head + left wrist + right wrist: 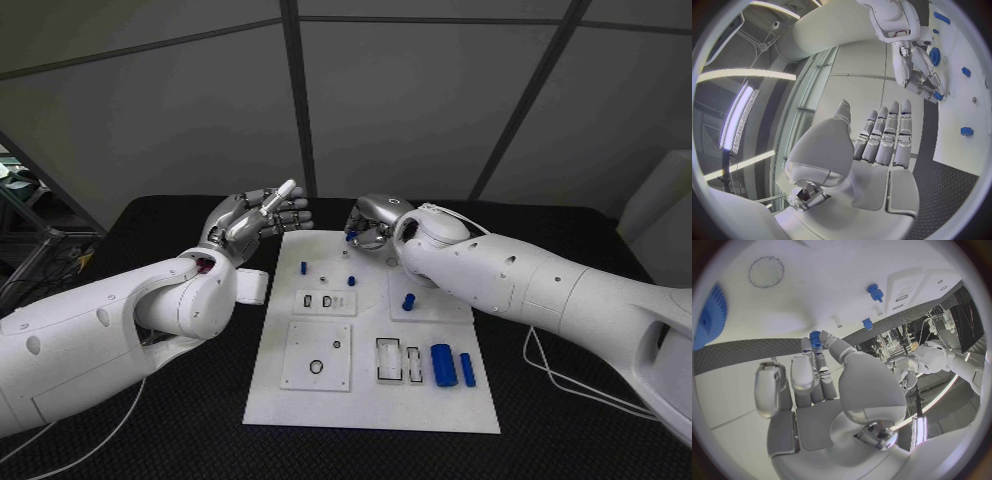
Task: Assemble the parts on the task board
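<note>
My left hand (257,222) hangs above the black counter (159,420) just off the far left corner of the white board (372,400), palm turned up and away from the board; in my left wrist view its fingers (887,135) stand straight, side by side, with nothing in them, and the thumb is held apart from them. My right hand (372,225) is over the far edge of the board, bent down toward it, and its fingers (820,347) pinch a small blue piece (816,338) between thumb and fingertip; the same piece shows as a blue speck (351,237) under the hand in the head view. The rest of the blue parts lie on the board: a small peg (303,268) stands near the far left, a short stub (408,301) sits on the raised white tile at the right, and two longer cylinders, a thick one (444,364) and a thin one (467,368), lie side by side near the front right corner, just beside two narrow black-edged slots (389,359). A tile with a ring outline (316,367) sits at the front left, and a smaller tile with small openings (326,301) lies beyond it. In my right wrist view a blue toothed wheel (709,317) is at the rim, beside a round toothed outline (766,272) on the board.
</note>
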Motion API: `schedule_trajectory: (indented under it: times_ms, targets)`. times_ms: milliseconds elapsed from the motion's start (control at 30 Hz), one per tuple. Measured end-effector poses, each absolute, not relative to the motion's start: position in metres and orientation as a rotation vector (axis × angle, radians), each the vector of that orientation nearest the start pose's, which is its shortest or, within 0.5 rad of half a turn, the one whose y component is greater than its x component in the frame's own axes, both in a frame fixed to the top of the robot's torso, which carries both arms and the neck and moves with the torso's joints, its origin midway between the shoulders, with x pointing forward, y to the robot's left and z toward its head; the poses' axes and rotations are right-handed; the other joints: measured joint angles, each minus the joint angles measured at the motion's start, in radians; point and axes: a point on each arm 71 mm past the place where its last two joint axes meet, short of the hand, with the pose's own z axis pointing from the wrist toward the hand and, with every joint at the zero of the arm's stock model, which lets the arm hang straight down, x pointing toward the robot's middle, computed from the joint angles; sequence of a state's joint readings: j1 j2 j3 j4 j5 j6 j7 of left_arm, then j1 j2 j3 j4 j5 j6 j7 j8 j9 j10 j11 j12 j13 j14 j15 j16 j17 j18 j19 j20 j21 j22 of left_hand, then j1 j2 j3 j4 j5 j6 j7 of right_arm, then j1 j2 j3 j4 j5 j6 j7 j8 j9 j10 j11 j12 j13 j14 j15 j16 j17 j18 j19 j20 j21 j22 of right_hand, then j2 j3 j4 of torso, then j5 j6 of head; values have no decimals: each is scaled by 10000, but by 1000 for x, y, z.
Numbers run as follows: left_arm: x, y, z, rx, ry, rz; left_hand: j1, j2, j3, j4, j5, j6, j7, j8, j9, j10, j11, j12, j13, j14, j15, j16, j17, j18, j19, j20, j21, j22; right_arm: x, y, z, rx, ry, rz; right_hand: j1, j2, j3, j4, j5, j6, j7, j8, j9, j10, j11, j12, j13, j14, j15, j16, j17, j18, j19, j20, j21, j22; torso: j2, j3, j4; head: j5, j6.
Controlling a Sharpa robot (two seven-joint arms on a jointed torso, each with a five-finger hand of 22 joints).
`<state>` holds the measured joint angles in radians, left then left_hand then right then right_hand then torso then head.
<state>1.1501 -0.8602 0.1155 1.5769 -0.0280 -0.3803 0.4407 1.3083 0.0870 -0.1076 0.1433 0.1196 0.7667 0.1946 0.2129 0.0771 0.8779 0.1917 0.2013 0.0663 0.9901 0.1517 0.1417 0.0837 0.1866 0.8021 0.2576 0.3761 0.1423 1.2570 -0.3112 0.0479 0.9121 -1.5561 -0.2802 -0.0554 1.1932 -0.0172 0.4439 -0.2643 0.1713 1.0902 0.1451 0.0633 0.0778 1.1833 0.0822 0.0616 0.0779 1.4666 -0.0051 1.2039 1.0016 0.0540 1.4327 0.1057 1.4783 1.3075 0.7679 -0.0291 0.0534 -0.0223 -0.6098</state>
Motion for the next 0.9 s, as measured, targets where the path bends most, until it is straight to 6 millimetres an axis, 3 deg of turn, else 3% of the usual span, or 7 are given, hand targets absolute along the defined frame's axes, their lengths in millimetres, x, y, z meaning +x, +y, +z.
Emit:
schedule_trajectory:
  times_ms: [333, 400, 467, 533, 567, 733, 900]
  targets:
    - [492, 211, -135, -10790, 12259, -16104, 0, 0, 0, 0, 0, 0, 0, 0, 1, 0, 0, 0, 0, 0, 0, 0, 1, -1, 0, 0, 0, -8, 588, -89, -155, -2228, 15563, 5677, -127, -366, 69, 6, -88, -359, 138, 26, -71, -625, 193, 1, -102, -71, 142, -170, -261, 0, -296, 152, -211, -184, 10, 1, -7, 35, 6]
    - [492, 211, -135, -10792, 12260, -16100, 0, 0, 0, 0, 0, 0, 0, 0, 1, 0, 0, 0, 0, 0, 0, 0, 1, -1, 0, 0, 0, -8, 588, -90, -156, -2224, 15561, 5658, -75, -532, 47, 29, -387, -687, 168, 27, -126, -995, 243, 1, -116, -156, 228, -345, -511, 1, -542, 207, -385, -533, 11, 1, -12, 39, 7]
    - [492, 211, -135, -10791, 12259, -16094, 0, 0, 0, 0, 0, 0, 0, 0, 1, 0, 0, 0, 0, 0, 0, 0, 1, -1, 0, 0, 0, -8, 588, -92, -155, -2205, 15531, 5643, 37, -663, -167, 61, -893, -1091, 156, 27, -140, -1574, 323, 1, -131, -290, 353, -648, -934, 201, -1003, 271, -740, -1274, 11, 1, -15, 39, 9]
    - [493, 212, -135, -10790, 12254, -16082, 0, 0, -28, -28, -1, 0, 0, 0, -10, 0, 0, -40, 0, 0, 0, 1, 1, 0, 0, 0, 0, -7, 588, -94, -155, -2178, 15461, 5639, 180, -807, -484, 161, -1060, -1444, 51, 27, -137, -2044, 437, 1, -119, -453, 379, -930, -1329, 260, -1452, 370, -1131, -2014, 11, 2, -17, 40, 19]
    - [493, 212, -135, -10792, 12253, -16076, 0, 0, -28, -28, -1, 0, 0, 0, -10, 0, 0, -42, 0, 0, 0, 1, 1, -1, 0, 0, 0, -7, 588, -95, -154, -2167, 15423, 5644, 224, -850, -599, 235, -1076, -1503, 24, 27, -132, -2137, 457, 1, -103, -484, 408, -988, -1412, 398, -1541, 387, -1235, -2182, 11, 3, -18, 40, 26]
    - [493, 214, -135, -10805, 12239, -16015, 0, 0, -27, -28, -1, 0, 0, 0, -10, 0, 0, -47, 0, 0, 0, 1, 2, -1, 0, 0, 0, -7, 583, -107, -150, -2091, 15150, 5741, 364, -847, -821, 447, -1076, -1395, 132, 27, -102, -2131, 396, 1, -14, -484, 408, -1001, -1422, 395, -1552, 397, -1282, -2265, 11, 12, -26, 37, 62]
    - [493, 219, -135, -10826, 12221, -15924, 0, 0, -27, -27, -1, 0, 0, 1, -9, 0, 0, -48, 0, 0, 0, 1, 2, -1, 35, 36, 0, -17, 574, -136, -144, -1758, 14936, 5830, 413, -798, -987, 614, -1018, -996, 259, 92, -61, -1294, 296, 275, 148, -271, 278, -669, -1083, 394, -1143, 304, -1072, -1749, 5, 21, -59, 36, 98]
